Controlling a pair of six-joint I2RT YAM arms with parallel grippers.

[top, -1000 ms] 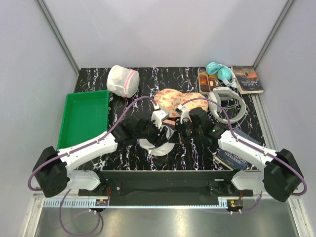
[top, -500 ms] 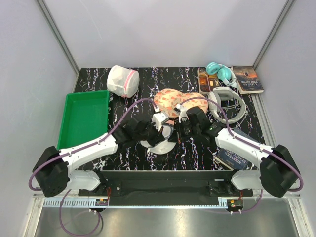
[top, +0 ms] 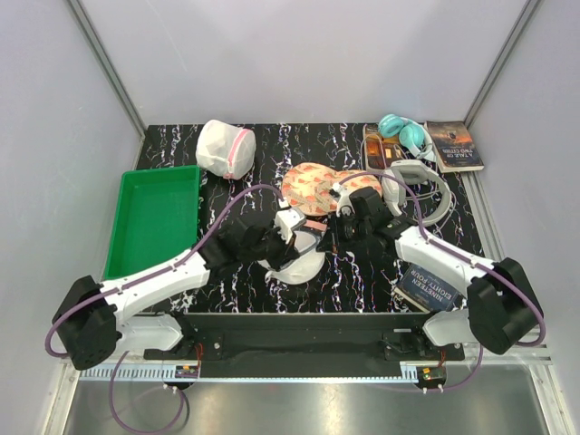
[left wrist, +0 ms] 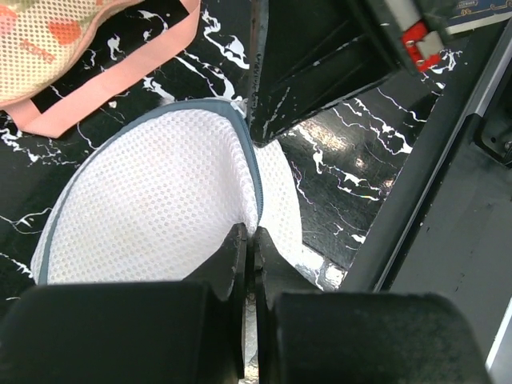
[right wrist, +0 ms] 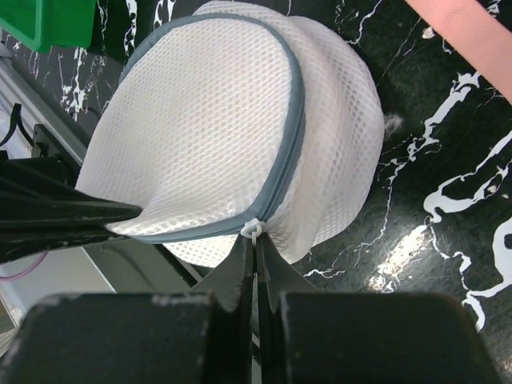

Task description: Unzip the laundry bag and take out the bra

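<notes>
The laundry bag (top: 299,265) lies at the table's middle front, a round white mesh dome with a grey zip band (right wrist: 288,136) that runs shut round its rim. From the left, my left gripper (left wrist: 250,234) is shut on the bag's mesh edge beside the zip band (left wrist: 258,172); in the top view this gripper (top: 288,246) sits over the bag. My right gripper (right wrist: 256,242) is shut on the small white zip pull (right wrist: 254,230), and from above it (top: 320,239) meets the bag's right side. The bra is hidden.
A green tray (top: 154,217) stands at the left. A white mesh pouch with pink trim (top: 225,148) sits at the back. A floral two-cup item (top: 317,186) with a pink strap (left wrist: 104,80) lies just behind the bag. Headphones (top: 419,192) and books (top: 433,288) crowd the right.
My left gripper has closed on the bag's edge, having stood open a second ago. The left wrist has stayed over the bag, the right one shifting away from its base.
</notes>
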